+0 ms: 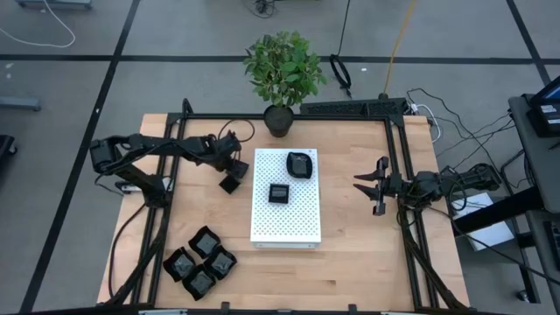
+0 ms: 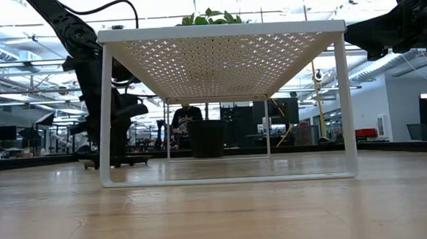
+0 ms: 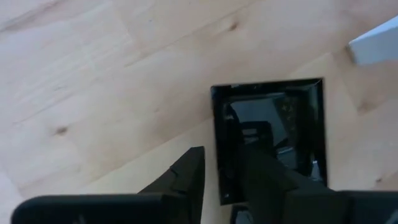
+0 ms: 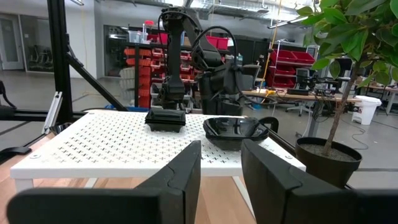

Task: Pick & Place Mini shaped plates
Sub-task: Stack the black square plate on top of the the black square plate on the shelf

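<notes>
A small square black plate [image 3: 273, 118] lies flat on the wood left of the white perforated board [image 1: 286, 223]. My left gripper [image 3: 221, 165] points down at it, one finger outside the plate's rim and one over its inside. On the board sit a rounded black plate [image 1: 300, 164] and a small square one [image 1: 278, 193]. Several more black plates [image 1: 201, 262] lie grouped near the table's near left. My right gripper [image 1: 372, 185] waits open at the right, raised and level, aimed at the board. My left gripper comes from above, slanting down, and its fingers straddle one side rim [image 3: 217, 168] of the square plate. A thin strip of wood shows between the outer finger [image 3: 189, 171] and the rim. Whether the inner finger [image 3: 261, 168] touches the plate, I cannot tell.
A black plant pot [image 1: 279, 121] with a leafy plant stands at the far edge behind the board. A black frame [image 1: 398, 157] runs along the table's far and side edges. Bare wood lies between the board and the grouped plates.
</notes>
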### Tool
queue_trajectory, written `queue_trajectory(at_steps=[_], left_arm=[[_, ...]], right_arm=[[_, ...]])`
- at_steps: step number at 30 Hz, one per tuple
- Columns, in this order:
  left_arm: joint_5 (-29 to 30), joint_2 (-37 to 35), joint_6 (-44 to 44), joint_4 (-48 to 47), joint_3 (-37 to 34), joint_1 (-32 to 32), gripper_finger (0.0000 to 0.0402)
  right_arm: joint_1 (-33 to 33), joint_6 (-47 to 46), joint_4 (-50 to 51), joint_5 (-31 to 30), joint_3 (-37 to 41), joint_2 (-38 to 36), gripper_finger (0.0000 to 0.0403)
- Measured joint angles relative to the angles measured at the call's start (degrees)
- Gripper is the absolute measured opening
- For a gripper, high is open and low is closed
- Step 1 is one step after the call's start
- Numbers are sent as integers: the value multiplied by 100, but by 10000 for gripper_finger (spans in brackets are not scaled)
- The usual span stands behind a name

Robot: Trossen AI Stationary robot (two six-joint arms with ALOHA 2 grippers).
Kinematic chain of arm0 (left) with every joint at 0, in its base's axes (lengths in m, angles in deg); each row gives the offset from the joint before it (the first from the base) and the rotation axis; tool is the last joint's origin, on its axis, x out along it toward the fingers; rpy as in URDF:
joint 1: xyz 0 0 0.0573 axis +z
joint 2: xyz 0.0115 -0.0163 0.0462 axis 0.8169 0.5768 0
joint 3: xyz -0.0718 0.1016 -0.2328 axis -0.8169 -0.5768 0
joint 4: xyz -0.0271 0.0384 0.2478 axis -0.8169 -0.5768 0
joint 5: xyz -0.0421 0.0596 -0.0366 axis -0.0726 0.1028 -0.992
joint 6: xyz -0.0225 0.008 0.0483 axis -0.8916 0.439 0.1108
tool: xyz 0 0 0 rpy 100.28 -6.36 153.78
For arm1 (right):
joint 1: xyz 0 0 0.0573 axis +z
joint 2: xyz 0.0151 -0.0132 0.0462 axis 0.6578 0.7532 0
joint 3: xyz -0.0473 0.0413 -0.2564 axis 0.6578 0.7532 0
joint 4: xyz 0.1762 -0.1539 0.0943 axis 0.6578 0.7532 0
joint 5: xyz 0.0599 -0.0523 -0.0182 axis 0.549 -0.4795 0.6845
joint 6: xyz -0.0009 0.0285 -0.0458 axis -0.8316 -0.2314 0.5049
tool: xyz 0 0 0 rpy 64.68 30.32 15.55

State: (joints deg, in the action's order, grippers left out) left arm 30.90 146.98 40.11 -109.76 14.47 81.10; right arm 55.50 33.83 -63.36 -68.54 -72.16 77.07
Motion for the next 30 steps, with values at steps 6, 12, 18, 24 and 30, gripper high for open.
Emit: queue_trajectory(at_steps=[6, 12, 18, 24, 30], left_arm=[[52, 0, -37, -131, 0, 0, 93], [52, 0, -37, -130, 0, 0, 92], [52, 0, -110, -130, 0, 0, 92], [48, 0, -151, -130, 2, 0, 91], [45, -10, -124, -123, 7, 0, 17]], right_arm=[[-1, 1, 0, 0, 0, 1, 102], [-1, 2, 0, 0, 0, 0, 102], [-1, 2, 0, 0, 0, 1, 102], [-1, 0, 0, 0, 0, 1, 102], [0, 0, 0, 0, 0, 1, 102]])
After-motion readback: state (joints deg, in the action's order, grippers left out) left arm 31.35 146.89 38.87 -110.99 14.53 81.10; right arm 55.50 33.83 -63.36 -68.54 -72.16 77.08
